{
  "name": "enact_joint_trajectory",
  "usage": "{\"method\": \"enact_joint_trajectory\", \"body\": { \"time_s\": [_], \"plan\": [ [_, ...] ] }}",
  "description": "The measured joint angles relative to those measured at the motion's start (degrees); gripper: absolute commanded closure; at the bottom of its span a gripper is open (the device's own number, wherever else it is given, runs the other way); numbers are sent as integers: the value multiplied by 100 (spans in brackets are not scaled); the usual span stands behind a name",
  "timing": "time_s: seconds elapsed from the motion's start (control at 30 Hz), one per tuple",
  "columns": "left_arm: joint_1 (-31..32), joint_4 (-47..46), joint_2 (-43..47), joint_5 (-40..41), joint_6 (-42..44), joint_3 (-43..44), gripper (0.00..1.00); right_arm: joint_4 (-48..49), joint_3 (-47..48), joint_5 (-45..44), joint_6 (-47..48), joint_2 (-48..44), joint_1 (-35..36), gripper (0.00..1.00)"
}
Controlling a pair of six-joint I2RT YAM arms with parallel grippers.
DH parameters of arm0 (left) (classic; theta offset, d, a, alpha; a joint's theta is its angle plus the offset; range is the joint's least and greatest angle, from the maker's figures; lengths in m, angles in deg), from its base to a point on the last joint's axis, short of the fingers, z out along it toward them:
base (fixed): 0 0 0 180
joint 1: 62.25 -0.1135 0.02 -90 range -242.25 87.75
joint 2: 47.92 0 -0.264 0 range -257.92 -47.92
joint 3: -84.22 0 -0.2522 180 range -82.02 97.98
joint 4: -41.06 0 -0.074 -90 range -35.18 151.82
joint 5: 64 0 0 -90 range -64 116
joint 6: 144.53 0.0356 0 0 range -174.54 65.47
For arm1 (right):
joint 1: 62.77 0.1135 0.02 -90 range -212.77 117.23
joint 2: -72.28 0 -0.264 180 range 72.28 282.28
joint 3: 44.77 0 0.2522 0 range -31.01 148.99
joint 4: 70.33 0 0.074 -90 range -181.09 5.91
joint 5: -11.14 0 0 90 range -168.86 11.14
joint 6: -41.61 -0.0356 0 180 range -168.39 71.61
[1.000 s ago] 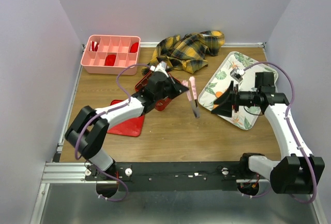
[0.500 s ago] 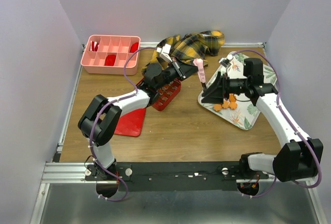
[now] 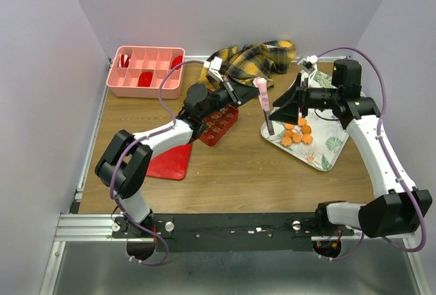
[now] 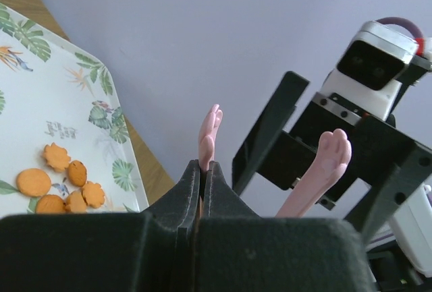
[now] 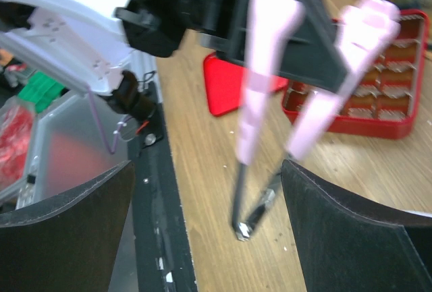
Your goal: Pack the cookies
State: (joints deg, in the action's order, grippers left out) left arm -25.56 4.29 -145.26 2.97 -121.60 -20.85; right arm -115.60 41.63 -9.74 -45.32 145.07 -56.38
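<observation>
Several small orange cookies (image 3: 297, 133) lie on the leaf-patterned tray (image 3: 325, 153); the left wrist view shows these cookies (image 4: 59, 187) too. My left gripper (image 3: 249, 90) is shut on one pink arm of a pair of tongs (image 3: 264, 104), which hangs with its dark hinge end down at the tray's left edge. In the left wrist view the left gripper (image 4: 202, 170) pinches the hand-shaped tip of the tongs (image 4: 210, 129). My right gripper (image 3: 284, 111) is open beside the tongs. In its wrist view the tongs (image 5: 260, 83) hang between the spread fingers of the right gripper (image 5: 207, 167), untouched.
A red gridded box (image 3: 219, 124) sits left of the tongs, with a red lid (image 3: 170, 163) nearer the front. A pink compartment bin (image 3: 146, 70) stands at the back left. A yellow plaid cloth (image 3: 249, 60) lies at the back centre.
The left arm has lifted the tongs at the tray's left edge. The right gripper rose off the tray and opened wider, uncovering the cookies.
</observation>
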Motion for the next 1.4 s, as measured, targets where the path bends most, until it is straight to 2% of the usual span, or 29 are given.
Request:
{"method": "enact_joint_trajectory", "body": {
  "time_s": [0.17, 0.53, 0.7, 0.97, 1.23, 1.4],
  "plan": [
    [-22, -98, 129, -96, -13, -68, 100, 61, -125, -361, -225, 74, -2, 4],
    [11, -903, 133, 35, -352, -275, 100, 1388, -688, 68, -1784, 533, 90, 8],
    [87, -1172, 136, 444, -444, -358, 100, 2218, -739, 238, -2592, 557, 232, 12],
    [201, -1086, 181, 1224, -459, -581, 100, 3025, -750, 267, -3320, 634, 490, 18],
    [208, -1023, 509, 1843, -479, -789, 100, 3314, -774, 271, -3563, 654, 496, 19],
    [208, -1027, 584, 2041, -503, -848, 100, 3366, -887, 273, -3652, 654, 498, 27]
  ]
}}
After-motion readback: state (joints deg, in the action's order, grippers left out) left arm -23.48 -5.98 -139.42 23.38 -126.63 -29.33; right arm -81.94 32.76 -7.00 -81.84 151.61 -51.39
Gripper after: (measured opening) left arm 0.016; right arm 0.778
